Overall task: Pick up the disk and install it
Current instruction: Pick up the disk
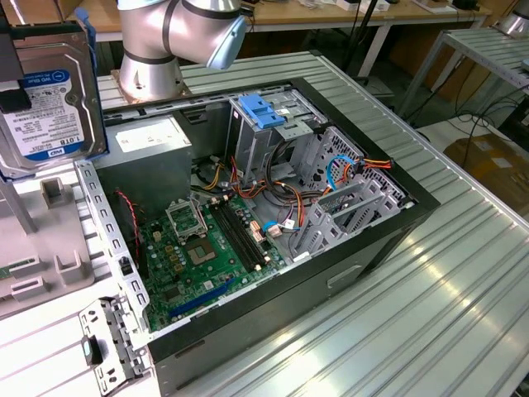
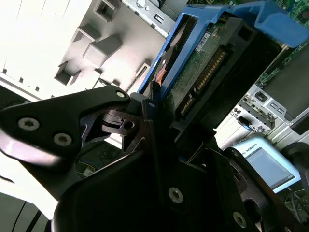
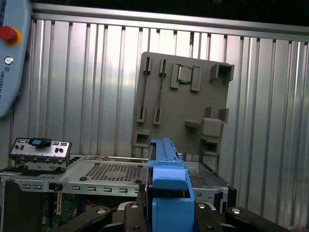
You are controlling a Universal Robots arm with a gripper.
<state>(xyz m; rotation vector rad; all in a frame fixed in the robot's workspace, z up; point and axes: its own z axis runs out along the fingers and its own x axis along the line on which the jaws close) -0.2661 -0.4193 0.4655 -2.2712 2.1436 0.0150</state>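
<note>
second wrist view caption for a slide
Tool gripping the blue-framed disk, gray tray behind.

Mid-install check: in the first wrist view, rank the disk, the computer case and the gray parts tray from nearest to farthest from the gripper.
1. The disk, clamped in the gripper, blue carrier edge facing the camera.
2. The computer case, its perforated metal panel just behind the disk.
3. The gray parts tray, flat on the ribbed table beyond the case.
</note>
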